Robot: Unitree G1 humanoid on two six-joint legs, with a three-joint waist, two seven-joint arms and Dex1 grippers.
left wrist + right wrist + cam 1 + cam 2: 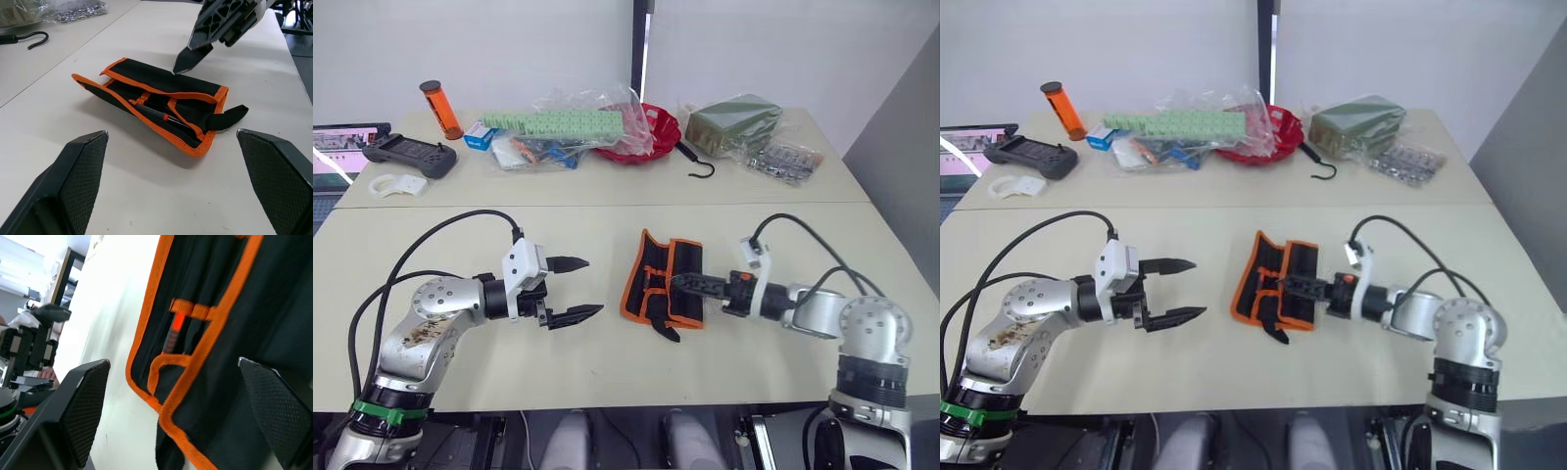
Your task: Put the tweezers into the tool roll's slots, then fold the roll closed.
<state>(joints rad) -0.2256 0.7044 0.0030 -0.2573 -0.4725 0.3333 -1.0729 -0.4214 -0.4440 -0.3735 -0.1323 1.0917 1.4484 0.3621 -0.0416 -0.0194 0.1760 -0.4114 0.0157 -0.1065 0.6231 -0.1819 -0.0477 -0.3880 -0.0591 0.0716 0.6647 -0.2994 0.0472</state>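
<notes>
The black fabric tool roll with orange border trim (663, 281) lay partly folded on the pale surface (607, 362), between the two arms, its short black strap (226, 117) trailing off the near edge. The right pincer (677, 283) reached over the roll from the robot's right, its black fingers spread wide and holding nothing, one fingertip (185, 59) hovering at the roll's upper flap. The left pincer (579, 289) hung well apart from the roll on its other side, jaws also wide open and empty. Inside the fold a slim black tool with an orange band (164, 117) showed against the orange inner strip (191, 311).
</notes>
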